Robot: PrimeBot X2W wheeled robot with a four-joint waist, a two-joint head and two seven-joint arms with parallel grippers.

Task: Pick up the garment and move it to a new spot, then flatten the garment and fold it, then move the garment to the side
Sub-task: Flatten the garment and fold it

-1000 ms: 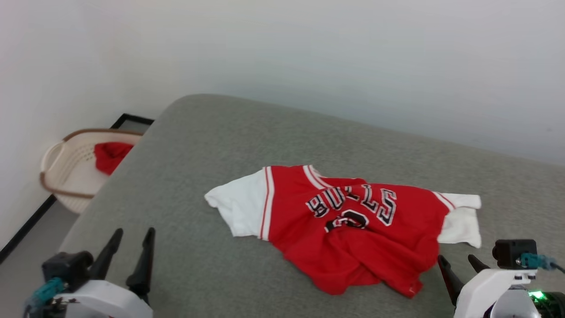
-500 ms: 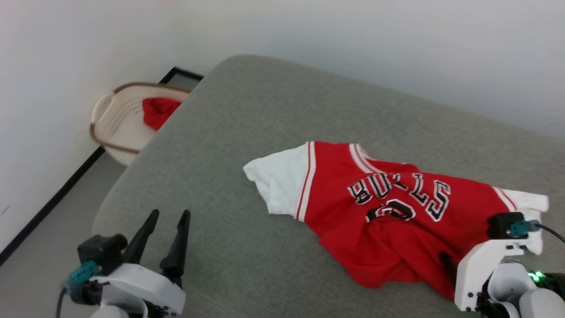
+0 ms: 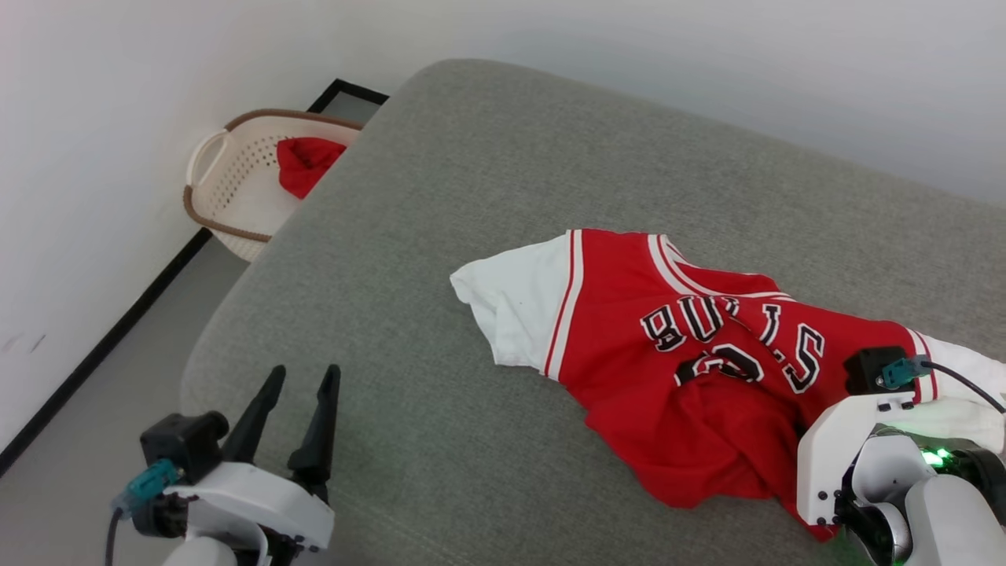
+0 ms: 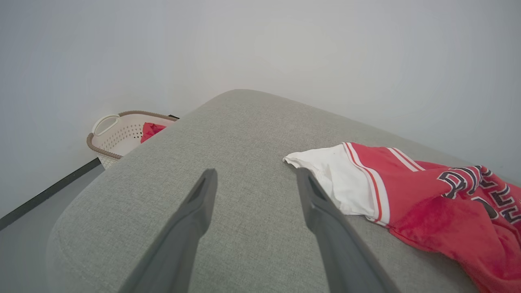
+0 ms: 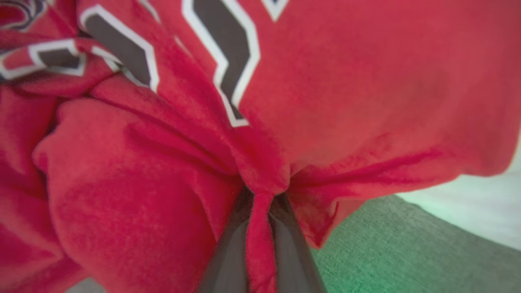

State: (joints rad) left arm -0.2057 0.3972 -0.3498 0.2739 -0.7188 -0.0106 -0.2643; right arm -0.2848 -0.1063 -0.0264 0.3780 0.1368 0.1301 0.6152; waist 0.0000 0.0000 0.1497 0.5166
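Grey padded surface (image 3: 471, 157) by white wall (image 3: 707, 47) w/ rumpled garment (image 3: 629, 354), R pincer (image 5: 260, 211) pinching it, L pincer (image 3: 306, 371) agape.

The left gripper (image 3: 305, 369) has two long fingers (image 4: 195, 219), matte charcoal, flat-faced and tapering to narrow tips. They rise from a smooth white left shell (image 3: 251, 503) with rounded corners. On the outer side of that shell sits a boxy black left camera (image 3: 182, 442). Just below it, a teal left plug (image 3: 149, 479) feeds a thin dark left cable (image 3: 110, 538). The right gripper (image 5: 262, 203) is built alike. Its white right shell (image 3: 833, 448) has small dark screws (image 3: 819, 497) near the edge. A black right camera (image 3: 868, 369) and a teal right plug (image 3: 896, 371) sit on top of it, and a black right cable (image 3: 963, 387) runs from the plug. Behind that shell a green light (image 3: 934, 457) glows above a rounded grey arm (image 3: 951, 527).
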